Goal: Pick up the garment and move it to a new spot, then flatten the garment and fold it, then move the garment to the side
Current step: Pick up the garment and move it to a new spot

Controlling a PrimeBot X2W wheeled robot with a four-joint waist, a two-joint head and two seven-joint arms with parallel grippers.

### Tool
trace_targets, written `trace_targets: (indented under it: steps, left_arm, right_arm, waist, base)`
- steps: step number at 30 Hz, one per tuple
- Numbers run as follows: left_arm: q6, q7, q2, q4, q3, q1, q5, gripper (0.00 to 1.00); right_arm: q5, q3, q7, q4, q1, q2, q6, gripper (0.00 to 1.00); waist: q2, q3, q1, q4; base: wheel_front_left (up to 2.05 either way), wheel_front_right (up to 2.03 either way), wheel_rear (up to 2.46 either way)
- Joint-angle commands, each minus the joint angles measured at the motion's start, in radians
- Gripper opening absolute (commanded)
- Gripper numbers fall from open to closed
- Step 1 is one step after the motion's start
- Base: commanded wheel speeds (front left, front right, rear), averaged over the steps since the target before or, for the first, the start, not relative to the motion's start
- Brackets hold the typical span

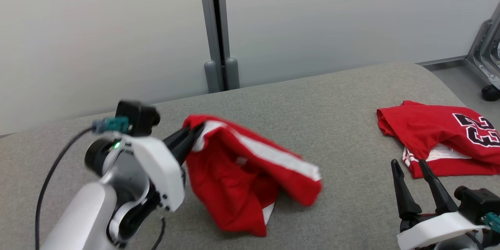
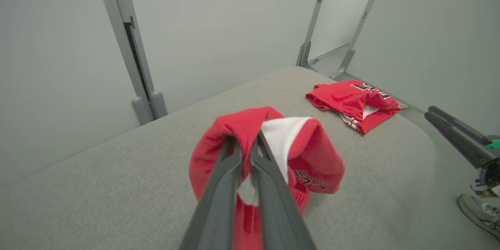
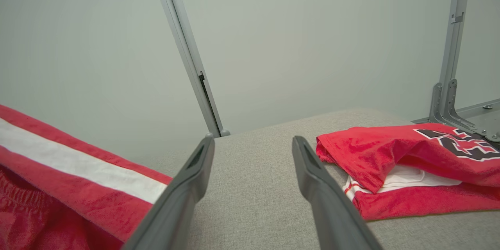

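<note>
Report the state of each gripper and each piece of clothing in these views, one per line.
left gripper: shut, pinching a bunched edge of the red garment.
red garment: crumpled, hanging from the left gripper, its lower part down at the grey surface.
right gripper: open, holding nothing, close by the red jersey.
red jersey: loosely folded over, lying on the grey surface.

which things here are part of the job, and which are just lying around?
Job: red garment with white stripe, pinched in the shut left gripper; right gripper, open and empty; grey padded surface.
Lying about: folded red jersey at the right; metal post; a shoe.
</note>
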Motion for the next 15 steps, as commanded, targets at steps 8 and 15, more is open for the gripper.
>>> trace_targets:
  steps: [8, 15]
  left_arm:
    - [0.047, -0.197, 0.082, 0.207, 0.011, 0.292, 0.098, 0.0]
    - [0.058, -0.359, 0.06, 0.407, 0.019, 0.338, 0.125, 0.55]
  right_arm:
    - [0.003, -0.002, 0.007, 0.008, 0.014, -0.017, 0.0, 1.0]
    - [-0.002, -0.002, 0.023, 0.012, 0.015, -0.026, 0.0, 1.0]
  waist:
    - [-0.0001, 0.015, 0.0, 0.007]
    - [-0.0001, 0.007, 0.0, 0.036]
  base:
    - [0.0, 0.0, 0.0]
    - [0.0, 0.0, 0.0]
